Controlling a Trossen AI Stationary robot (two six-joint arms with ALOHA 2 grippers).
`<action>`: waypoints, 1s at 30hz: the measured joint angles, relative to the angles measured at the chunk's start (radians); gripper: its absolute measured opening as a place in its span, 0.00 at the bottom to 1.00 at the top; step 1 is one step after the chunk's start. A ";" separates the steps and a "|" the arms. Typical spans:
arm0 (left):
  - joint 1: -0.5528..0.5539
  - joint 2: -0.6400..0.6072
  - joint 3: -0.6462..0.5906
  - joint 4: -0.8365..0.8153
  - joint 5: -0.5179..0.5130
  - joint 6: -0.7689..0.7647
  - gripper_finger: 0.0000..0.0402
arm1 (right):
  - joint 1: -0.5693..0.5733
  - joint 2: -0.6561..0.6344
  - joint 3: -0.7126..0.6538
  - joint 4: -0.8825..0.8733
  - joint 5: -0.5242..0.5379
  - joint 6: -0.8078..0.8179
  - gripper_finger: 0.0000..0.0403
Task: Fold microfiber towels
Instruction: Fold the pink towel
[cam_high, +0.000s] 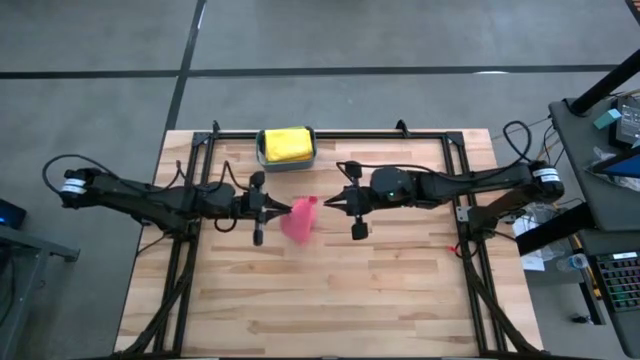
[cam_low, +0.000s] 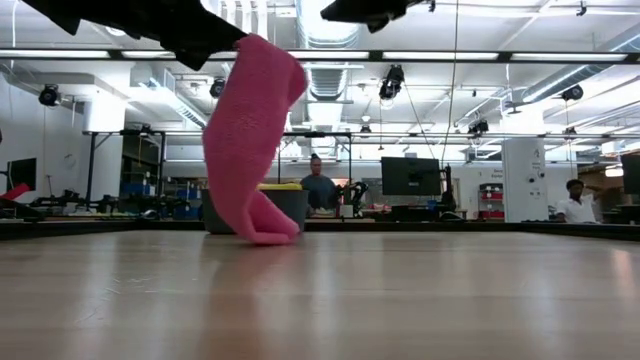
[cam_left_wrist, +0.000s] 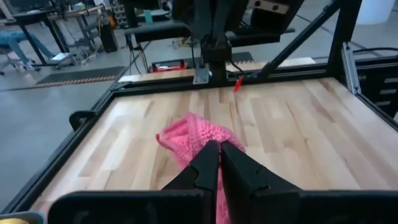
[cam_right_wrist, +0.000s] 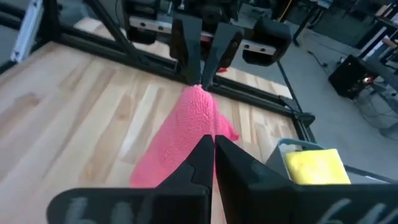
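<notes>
Wooden plank worktop (cam_high: 400, 290) with a black metal frame (cam_high: 330, 133) around its edges. Teal plastic bin (cam_high: 287, 160) at the worktop's far edge, near the middle. Grey floor (cam_high: 90, 110) all around. Low view: lab room behind, a dark monitor (cam_low: 411, 176), one person (cam_low: 318, 186) seated mid-background, another person (cam_low: 576, 202) at far right.

Both arms reach inward, raised; the left gripper (cam_high: 290, 209) and right gripper (cam_high: 327, 203) face each other, jaws closed.

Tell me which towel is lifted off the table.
The pink towel, pinched by the left gripper; the yellow towel lies in the bin.
</notes>
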 joint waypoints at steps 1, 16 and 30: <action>0.000 -0.005 0.000 0.000 0.000 0.000 0.00 | 0.000 -0.003 0.000 0.000 -0.003 0.018 0.02; -0.001 0.019 -0.008 -0.030 0.075 0.000 0.00 | -0.020 0.202 0.030 0.074 0.007 0.126 0.40; 0.000 0.028 -0.008 -0.038 0.076 -0.079 0.00 | -0.055 0.358 0.185 -0.007 -0.124 0.063 0.55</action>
